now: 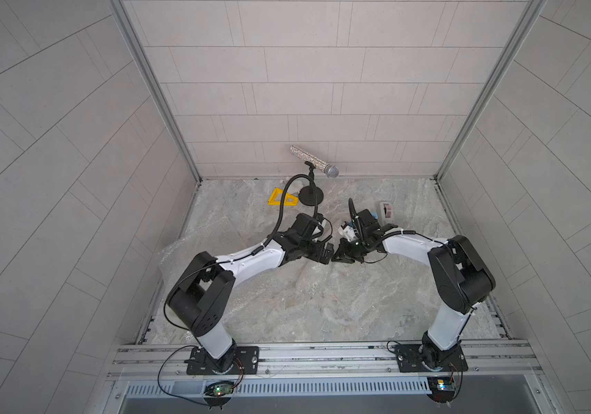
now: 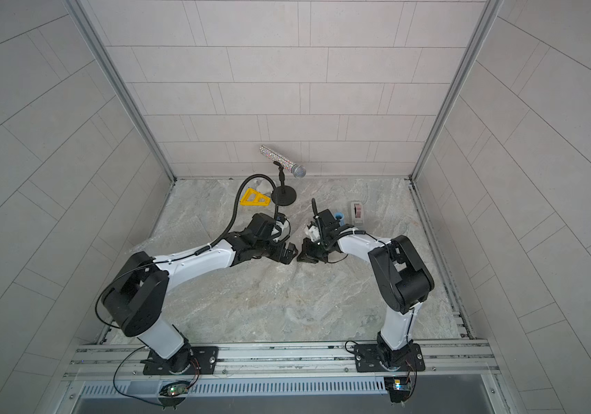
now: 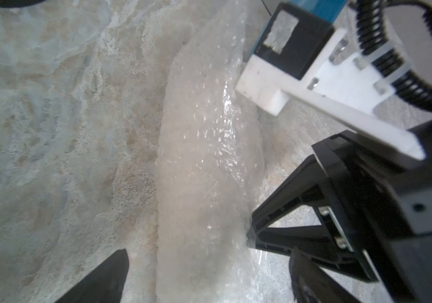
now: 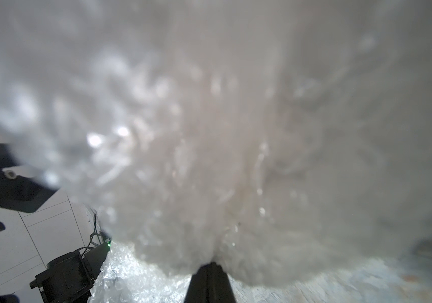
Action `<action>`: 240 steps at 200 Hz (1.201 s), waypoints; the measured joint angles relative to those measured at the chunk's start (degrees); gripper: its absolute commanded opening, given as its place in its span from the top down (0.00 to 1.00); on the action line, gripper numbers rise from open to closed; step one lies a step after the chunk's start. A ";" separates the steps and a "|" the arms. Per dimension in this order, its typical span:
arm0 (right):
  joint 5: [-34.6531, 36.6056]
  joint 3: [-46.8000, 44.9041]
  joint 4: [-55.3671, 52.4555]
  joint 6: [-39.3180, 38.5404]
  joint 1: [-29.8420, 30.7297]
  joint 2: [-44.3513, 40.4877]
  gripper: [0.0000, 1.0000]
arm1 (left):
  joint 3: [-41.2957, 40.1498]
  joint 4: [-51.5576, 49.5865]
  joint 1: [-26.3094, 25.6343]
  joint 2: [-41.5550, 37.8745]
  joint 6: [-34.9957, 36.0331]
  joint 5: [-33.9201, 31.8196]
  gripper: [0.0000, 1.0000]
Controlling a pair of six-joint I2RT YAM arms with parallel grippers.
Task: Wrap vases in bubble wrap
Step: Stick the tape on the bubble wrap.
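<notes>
The clear bubble wrap (image 1: pixel 179 255) lies spread over the marble table, and a fold of it is raised in a ridge (image 3: pixel 204 157) at the middle. My right gripper (image 4: pixel 211 265) is shut on that ridge, whose wrap fills most of the right wrist view; it also shows pinching the fold in the left wrist view (image 3: pixel 251 236). My left gripper (image 3: pixel 207 262) is open, its fingers standing on either side of the ridge without touching it. In both top views the two grippers (image 1: pixel 325 253) (image 1: pixel 343 256) almost meet. A light-blue vase (image 2: pixel 339 216) peeks out behind the right wrist.
At the back stand a glittery microphone (image 1: pixel 313 162) on a black stand, a yellow triangle (image 1: pixel 282 198) and a whitish thing (image 1: pixel 296 185) too small to identify. A grey tape dispenser (image 1: pixel 386 209) sits at the back right. Tiled walls close three sides.
</notes>
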 measured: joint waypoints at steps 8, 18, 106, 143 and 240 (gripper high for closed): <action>0.00 0.00 0.00 0.02 0.00 0.00 1.00 | 0.50 -0.35 0.00 0.90 0.11 -0.02 0.00; 0.00 0.00 0.00 0.02 0.00 0.00 1.00 | 0.83 -0.83 0.00 1.64 0.13 0.00 0.00; 0.00 0.00 -0.02 0.00 0.00 0.00 1.00 | 2.05 -0.61 2.71 5.25 -0.61 1.97 0.18; 0.00 0.00 -0.02 0.00 0.00 0.11 1.00 | 0.39 1.57 3.91 5.79 -1.09 5.16 0.19; 0.76 0.00 -1.03 -0.31 0.00 0.26 0.99 | -2.38 5.84 3.98 5.90 -0.85 6.58 0.29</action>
